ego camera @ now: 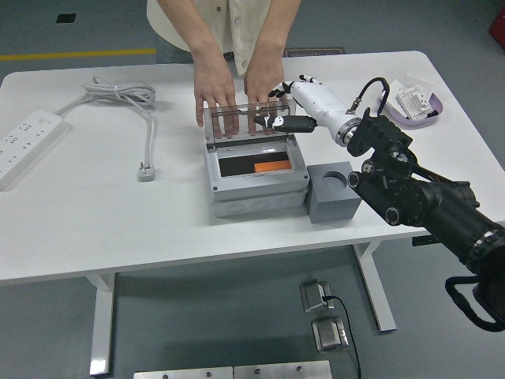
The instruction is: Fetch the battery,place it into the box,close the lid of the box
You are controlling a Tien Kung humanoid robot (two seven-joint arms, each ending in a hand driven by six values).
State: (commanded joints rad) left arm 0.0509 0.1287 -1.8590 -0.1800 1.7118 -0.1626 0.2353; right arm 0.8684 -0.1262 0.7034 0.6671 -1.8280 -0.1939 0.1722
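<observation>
Bright, even overhead light, soft faint shadows, sharp focus, no glare.
</observation>
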